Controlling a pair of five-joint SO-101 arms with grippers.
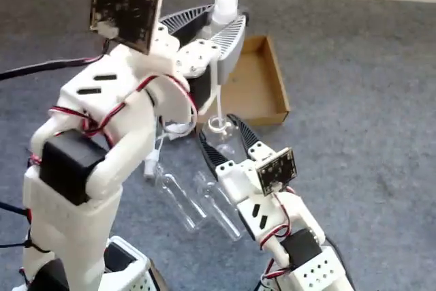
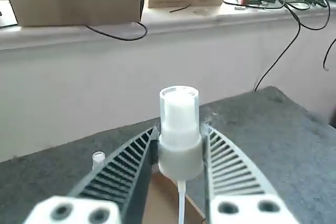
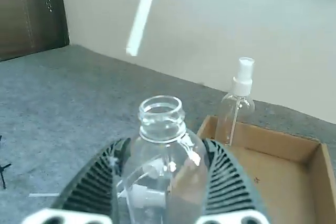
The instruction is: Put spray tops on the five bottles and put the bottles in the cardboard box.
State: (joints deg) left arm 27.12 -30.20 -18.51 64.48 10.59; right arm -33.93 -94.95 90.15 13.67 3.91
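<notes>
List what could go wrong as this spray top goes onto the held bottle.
1. The dip tube hangs slanted, its end not yet inside the mouth of the bottle; it may catch the rim and bend.
2. The right tool grips the bottle's smooth round body, so pressing the spray top down could tilt it or make it slip.

Soft, diffuse daylight; faint shadows on the table (image 1: pixel 361 168); small highlights on the clear bottle (image 3: pixel 157 174); bright glare on the ledge (image 2: pixel 210 17).

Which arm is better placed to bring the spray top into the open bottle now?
Left. The left gripper holds the spray top, its tube hanging above the open bottle that the right gripper holds.
</notes>
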